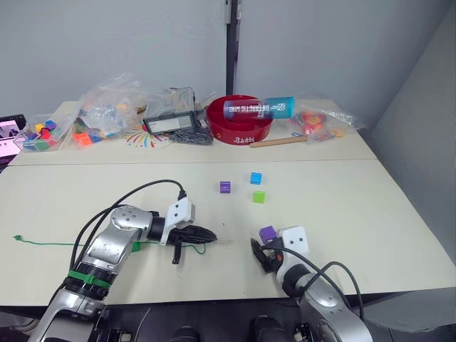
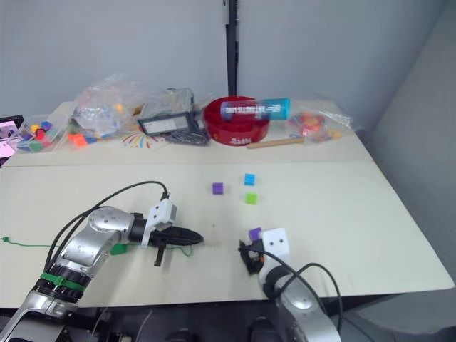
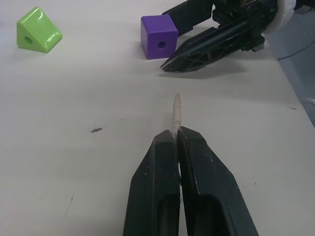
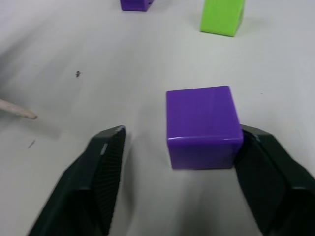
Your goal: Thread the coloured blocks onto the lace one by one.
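- Head views: left gripper (image 1: 203, 234) lies low over the table (image 1: 399, 214) near its front edge, fingers pressed together on the lace (image 1: 43, 244). The green cord trails off toward the table's left edge and ends in a small knot there.
- Right gripper (image 1: 262, 255) sits near the front edge, a purple block (image 1: 268, 232) just beside it. Another purple block (image 1: 225, 187), a blue block (image 1: 256, 177) and a light green block (image 1: 258, 196) lie mid-table, apart from each other.
- Left wrist view: pale stiff tip (image 3: 176, 112) juts from the closed fingers and points toward the near purple block; its hole faces roughly this way.
- Right wrist view: fingers spread wide, the purple block between them; one pad looks to be touching its side, hard to be sure.
- Handling: blocks look light, hard and slick, so grip flat faces and leave the hole clear. Cord is limp; only the tip steers.
- Surface: smooth, pale, lightly scuffed. Bagged toys (image 1: 107, 110) and a red bowl (image 1: 239, 121) along the back edge, grey wall behind.
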`<move>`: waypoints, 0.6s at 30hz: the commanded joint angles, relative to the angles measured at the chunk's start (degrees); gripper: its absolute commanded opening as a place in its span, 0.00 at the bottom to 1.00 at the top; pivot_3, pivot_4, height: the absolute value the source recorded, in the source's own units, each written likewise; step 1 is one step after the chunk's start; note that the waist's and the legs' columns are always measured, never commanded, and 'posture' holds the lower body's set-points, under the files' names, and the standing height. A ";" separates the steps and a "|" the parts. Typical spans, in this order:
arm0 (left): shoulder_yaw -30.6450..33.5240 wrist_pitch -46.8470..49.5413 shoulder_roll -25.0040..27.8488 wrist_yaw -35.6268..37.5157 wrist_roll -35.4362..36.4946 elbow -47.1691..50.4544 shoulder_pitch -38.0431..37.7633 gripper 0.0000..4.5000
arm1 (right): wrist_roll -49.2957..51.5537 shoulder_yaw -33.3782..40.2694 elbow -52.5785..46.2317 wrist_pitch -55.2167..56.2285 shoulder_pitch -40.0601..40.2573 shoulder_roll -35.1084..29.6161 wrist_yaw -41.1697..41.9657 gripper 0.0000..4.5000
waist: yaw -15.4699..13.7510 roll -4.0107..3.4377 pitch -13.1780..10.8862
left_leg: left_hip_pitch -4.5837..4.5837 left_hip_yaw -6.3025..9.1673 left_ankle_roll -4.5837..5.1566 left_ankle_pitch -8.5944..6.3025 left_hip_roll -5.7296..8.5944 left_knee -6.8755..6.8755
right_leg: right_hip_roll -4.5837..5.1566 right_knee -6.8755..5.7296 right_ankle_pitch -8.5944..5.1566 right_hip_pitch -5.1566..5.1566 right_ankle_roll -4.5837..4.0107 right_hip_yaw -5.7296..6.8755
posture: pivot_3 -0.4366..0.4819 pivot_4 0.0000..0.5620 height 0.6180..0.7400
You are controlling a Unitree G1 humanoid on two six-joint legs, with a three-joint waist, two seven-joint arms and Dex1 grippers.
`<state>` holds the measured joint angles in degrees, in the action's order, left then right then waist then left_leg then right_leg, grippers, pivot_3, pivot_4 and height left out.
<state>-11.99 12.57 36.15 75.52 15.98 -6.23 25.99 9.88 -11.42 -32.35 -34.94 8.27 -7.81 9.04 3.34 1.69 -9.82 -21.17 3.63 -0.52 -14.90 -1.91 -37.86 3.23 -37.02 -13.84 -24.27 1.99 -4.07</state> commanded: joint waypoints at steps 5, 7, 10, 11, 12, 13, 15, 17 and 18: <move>1.70 0.07 0.63 0.02 1.17 2.35 -0.29 0.00 | 10.04 9.35 -7.33 -1.69 -4.37 -15.32 17.00 0.99 | -0.65 0.02 -0.02 | -0.02 -0.04 0.00 0.00 0.05 -0.02 | 0.05 0.04 0.00 0.02 0.02 -0.02 | 0.48 0.27 0.92; 1.84 0.18 0.62 -0.23 1.14 2.53 -0.49 0.00 | 13.95 10.98 -5.25 -0.89 -6.94 -20.72 24.68 0.99 | -0.73 0.02 -0.02 | -0.01 -0.03 0.00 0.00 0.04 -0.02 | 0.04 0.05 0.00 0.02 0.02 0.00 | 0.48 0.27 0.92; 2.02 0.23 0.67 -0.30 1.03 2.75 -0.75 0.00 | 16.60 10.48 1.20 2.13 -12.23 -29.68 38.69 0.99 | -0.63 0.03 -0.03 | 0.01 -0.03 0.02 -0.01 0.01 -0.02 | -0.02 0.04 0.00 0.04 0.02 -0.01 | 0.48 0.27 0.92; 2.05 0.13 0.73 -0.29 0.97 2.77 -0.85 0.00 | 16.32 9.42 4.80 4.12 -15.12 -32.38 43.75 0.99 | -0.61 0.03 -0.03 | 0.00 -0.03 0.02 -0.01 0.01 -0.02 | -0.02 0.05 0.00 0.05 0.02 -0.01 | 0.48 0.27 0.92; 2.09 0.09 0.78 -0.29 0.93 2.81 -0.93 0.00 | 16.28 8.47 7.85 5.54 -17.55 -34.23 47.82 0.99 | -0.66 0.03 -0.04 | 0.03 -0.05 0.02 -0.01 0.01 -0.03 | -0.02 0.06 0.00 0.08 0.02 -0.02 | 0.48 0.27 0.92; 2.15 0.07 0.86 -0.27 0.93 2.93 -1.06 0.00 | 15.76 6.95 10.95 7.09 -20.27 -35.98 52.08 0.99 | -0.66 0.03 -0.04 | 0.01 -0.05 0.02 -0.01 0.03 -0.03 | 0.00 0.07 0.00 0.06 0.02 -0.02 | 0.48 0.27 0.92; 2.42 0.02 1.05 -0.38 0.95 3.27 -1.47 0.00 | 10.91 2.01 20.34 14.07 -27.55 -37.84 59.88 0.99 | -0.62 0.02 -0.04 | 0.03 -0.08 0.02 -0.01 0.01 -0.03 | -0.01 0.08 0.00 0.06 0.01 -0.02 | 0.48 0.27 0.92; 2.68 0.05 1.22 -0.58 1.03 3.86 -2.06 0.00 | 5.95 -2.14 29.76 21.65 -33.92 -37.34 64.38 0.99 | -0.45 0.03 -0.05 | 0.05 -0.08 0.02 -0.01 -0.01 -0.04 | -0.03 0.08 0.01 0.07 0.01 -0.01 | 0.48 0.27 0.92; 2.81 0.10 1.30 -0.66 1.07 4.19 -2.35 0.00 | 4.26 -3.46 33.49 24.89 -36.10 -36.72 65.79 0.99 | -0.56 0.02 -0.05 | 0.04 -0.08 0.02 -0.01 0.00 -0.04 | -0.02 0.07 0.01 0.05 0.01 -0.02 | 0.48 0.27 0.92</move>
<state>-10.37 12.78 36.82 74.96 15.99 -3.95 23.94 16.89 -13.22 -3.16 -15.97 -26.32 -44.97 71.54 2.78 1.71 -9.87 -21.15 3.56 -0.50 -14.91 -1.91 -37.90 3.22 -36.96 -13.84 -24.23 2.00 -4.08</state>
